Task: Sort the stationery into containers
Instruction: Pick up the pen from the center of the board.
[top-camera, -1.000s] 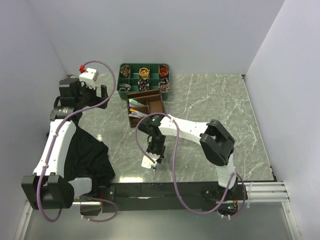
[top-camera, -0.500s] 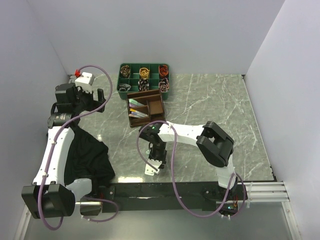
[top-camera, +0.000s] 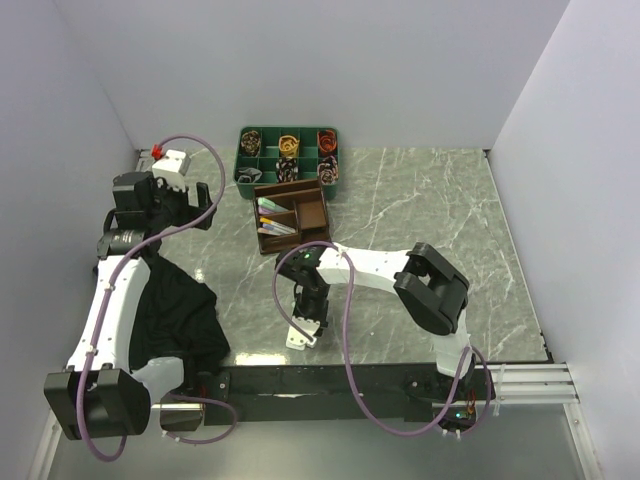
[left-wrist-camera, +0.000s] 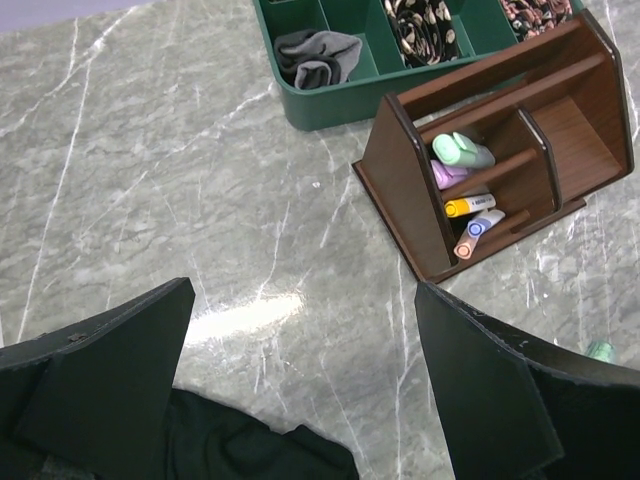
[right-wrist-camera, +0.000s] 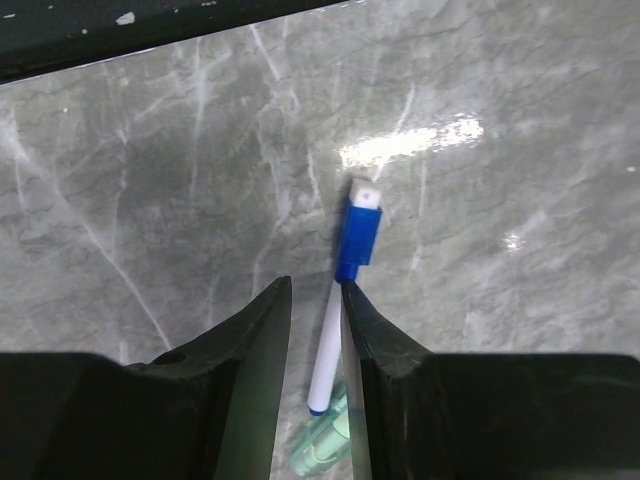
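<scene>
One pen (right-wrist-camera: 357, 245) | right wrist only | top view: right pincer (top-camera: 303, 335) hides it

Blue-capped white pen (right-wrist-camera: 355, 240), brown organiser (left-wrist-camera: 400, 190)

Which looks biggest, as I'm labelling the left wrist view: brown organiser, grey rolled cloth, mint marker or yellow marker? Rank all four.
1. brown organiser
2. grey rolled cloth
3. mint marker
4. yellow marker
Both markers are partly hidden inside the organiser, so the last pair is unsure.
</scene>
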